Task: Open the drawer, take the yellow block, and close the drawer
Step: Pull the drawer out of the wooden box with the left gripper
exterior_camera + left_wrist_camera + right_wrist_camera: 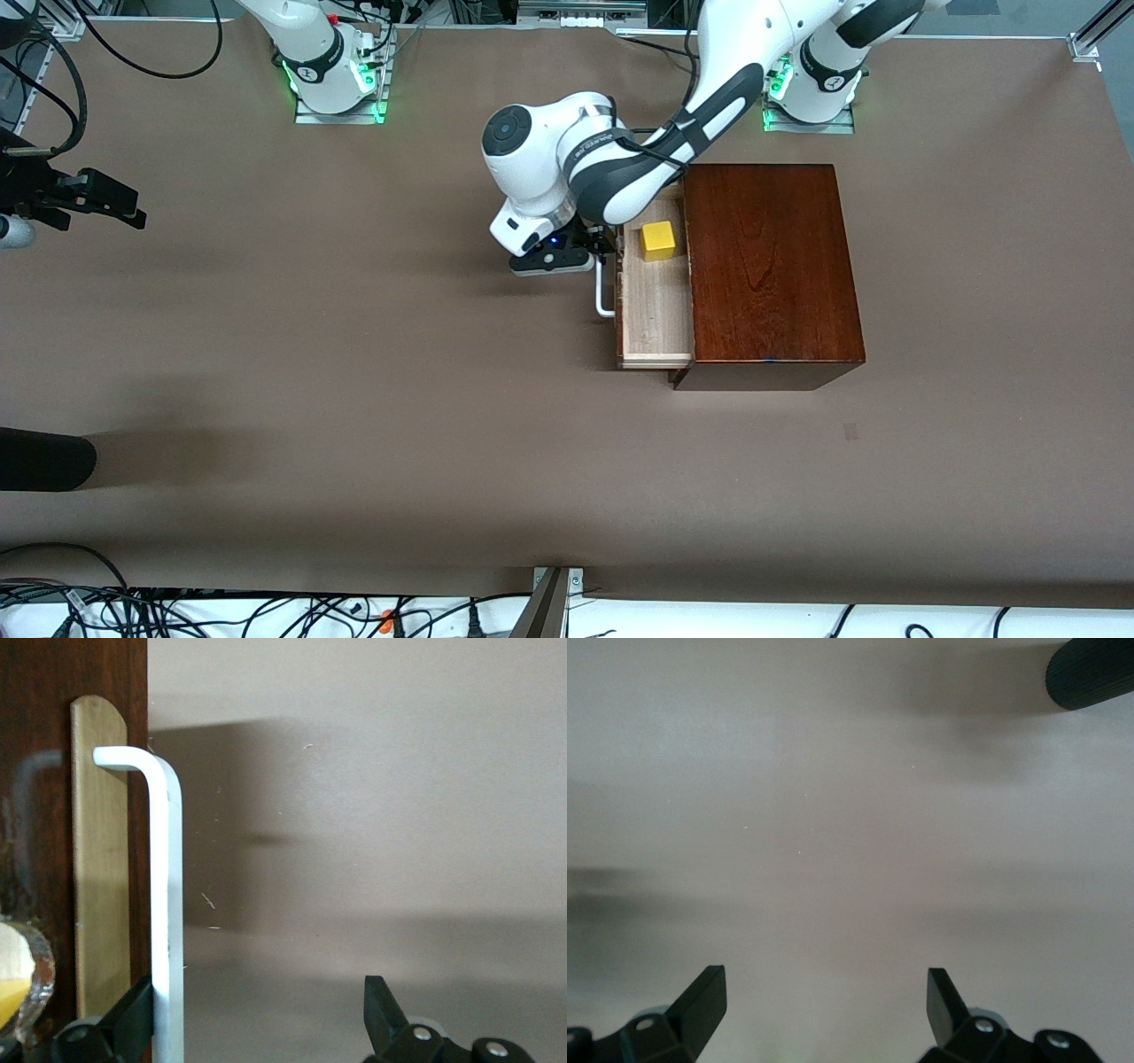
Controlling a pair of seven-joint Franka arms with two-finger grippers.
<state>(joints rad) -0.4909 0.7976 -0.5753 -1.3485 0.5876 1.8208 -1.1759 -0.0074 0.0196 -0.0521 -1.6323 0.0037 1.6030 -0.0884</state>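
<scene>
**Operator:** While the left gripper (605,251) is sitting at the white handle (603,292), how are its fingers standing?

**Technician:** They are standing spread apart. In the left wrist view one finger (133,1014) is lying against the handle bar (166,904), and the second finger (381,1010) is hanging well clear over bare table, so nothing is being clamped.

**Operator:** Where is the drawer (654,310) sitting?

**Technician:** It is standing partly pulled out of the dark wooden box (769,266), toward the right arm's end of the table, showing its pale inside.

**Operator:** And the yellow block (658,240)?

**Technician:** It is resting inside the drawer, close beside the box edge, at the end farther from the front camera.

**Operator:** And the right gripper (824,1001)?

**Technician:** It is waiting over bare brown table (354,372) at the right arm's end, its fingers spread wide and gripping nothing.
</scene>
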